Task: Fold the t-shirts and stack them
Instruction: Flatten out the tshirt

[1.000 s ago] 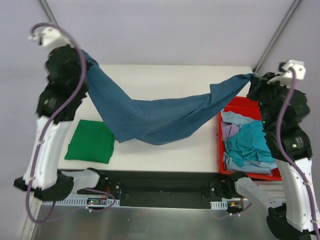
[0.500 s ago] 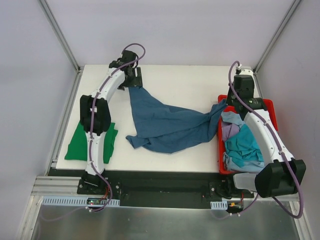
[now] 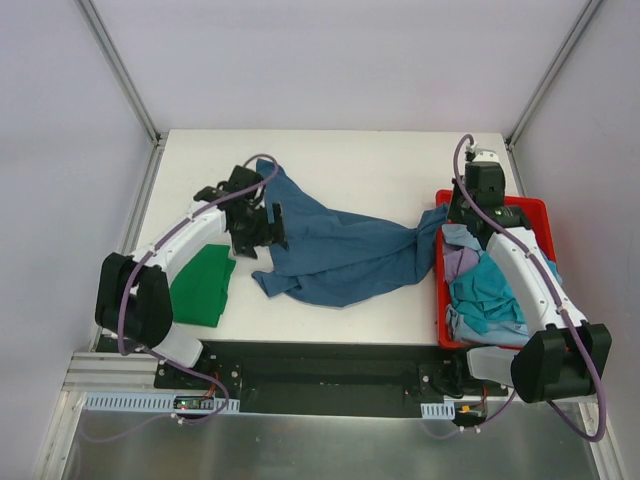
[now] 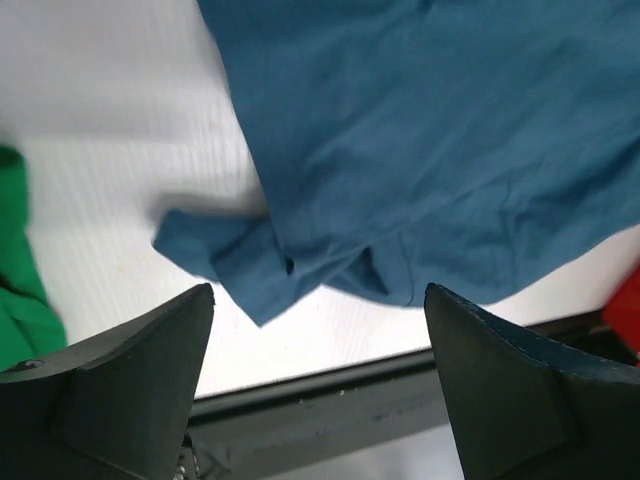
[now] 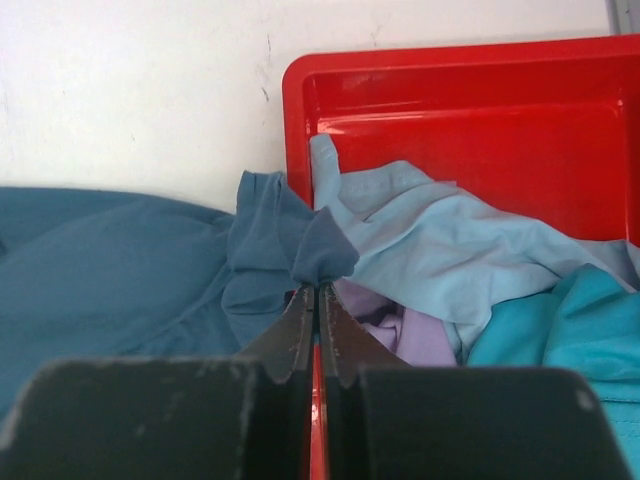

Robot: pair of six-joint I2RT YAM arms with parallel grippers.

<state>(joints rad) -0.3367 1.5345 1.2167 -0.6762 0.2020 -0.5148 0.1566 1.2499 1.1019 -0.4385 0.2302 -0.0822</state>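
Sitting front-left on the worktop [image 3: 400, 160]: green tee [image 3: 200, 290], folded flat. Red bin [image 3: 535, 210] at front-right holds a heap: teal tee [image 3: 500, 290], light blue tee [image 5: 420, 240], lavender tee [image 5: 425, 350]. Dark blue tee [image 3: 340, 255] lies crumpled mid-worktop, one corner reaching the bin rim. Right pincer [image 5: 318, 290] is clamped tight on that corner. Left pincer [image 4: 317, 290] is spread wide, holding nothing, above the dark blue tee's left edge.

A robotics lab cell: white table [image 3: 350, 160] boxed by plain pale walls [image 3: 330, 60] and aluminium frame posts [image 3: 120, 70].
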